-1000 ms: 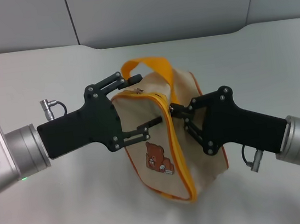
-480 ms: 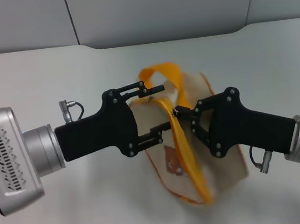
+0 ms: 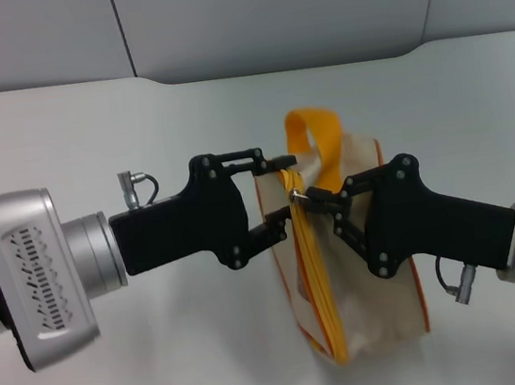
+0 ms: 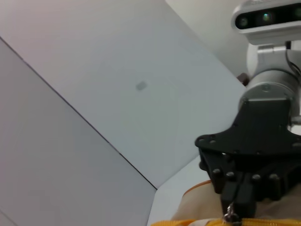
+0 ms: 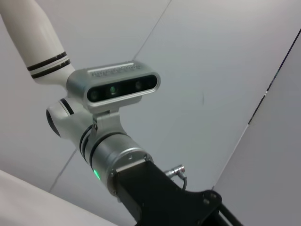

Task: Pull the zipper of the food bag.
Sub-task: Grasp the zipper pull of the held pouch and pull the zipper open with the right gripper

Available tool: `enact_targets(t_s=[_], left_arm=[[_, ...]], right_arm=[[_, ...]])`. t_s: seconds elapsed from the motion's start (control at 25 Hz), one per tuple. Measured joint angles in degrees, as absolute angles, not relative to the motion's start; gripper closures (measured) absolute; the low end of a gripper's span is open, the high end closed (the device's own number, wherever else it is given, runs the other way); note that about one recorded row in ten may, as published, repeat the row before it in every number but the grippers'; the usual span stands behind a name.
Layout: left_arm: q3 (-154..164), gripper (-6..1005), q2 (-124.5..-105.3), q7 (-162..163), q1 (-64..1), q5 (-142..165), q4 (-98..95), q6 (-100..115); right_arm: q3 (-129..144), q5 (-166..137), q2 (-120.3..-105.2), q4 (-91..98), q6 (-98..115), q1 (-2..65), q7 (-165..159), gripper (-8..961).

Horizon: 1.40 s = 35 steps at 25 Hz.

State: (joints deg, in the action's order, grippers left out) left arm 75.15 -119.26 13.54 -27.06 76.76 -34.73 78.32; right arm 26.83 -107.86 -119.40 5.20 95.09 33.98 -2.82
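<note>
With the boxy beige fabric food bag point(image 3: 369, 244) resting on the table between 2 grippers, left gripper point(image 3: 281, 189) closing on its side and right gripper point(image 3: 308, 199) pinching the yellow-orange zipper point(image 3: 315, 280) pull, a skewed tug could slip the tab free.

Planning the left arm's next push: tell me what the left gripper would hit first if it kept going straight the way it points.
Most likely the food bag: the left gripper points across at its upper edge, fingers already around the zipper side. Just beyond sits the right gripper, pinching the pull tab; depth between them is unclear.
</note>
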Motion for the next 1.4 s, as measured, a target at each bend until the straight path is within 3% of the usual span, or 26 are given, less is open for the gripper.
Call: enact_targets(t_s=[0.72, 0.84, 1.4], left_arm=[[76.0, 688, -119.26, 13.0, -27.6, 75.1, -34.2, 77.5], [76.2, 888, -119.26, 13.2, -27.7, 75.1, -34.2, 77.5], [76.3, 953, -119.26, 13.4, -28.2, 74.6, -34.2, 77.3]], right_arm=[[27.0, -107.8, -119.37, 5.9, 99.5, 29.3, -2.8, 952], [27.0, -107.8, -119.36, 6.4, 100.0, 28.4, -2.8, 952], [27.7, -108.5, -119.32, 6.9, 101.9, 25.6, -2.8, 952]])
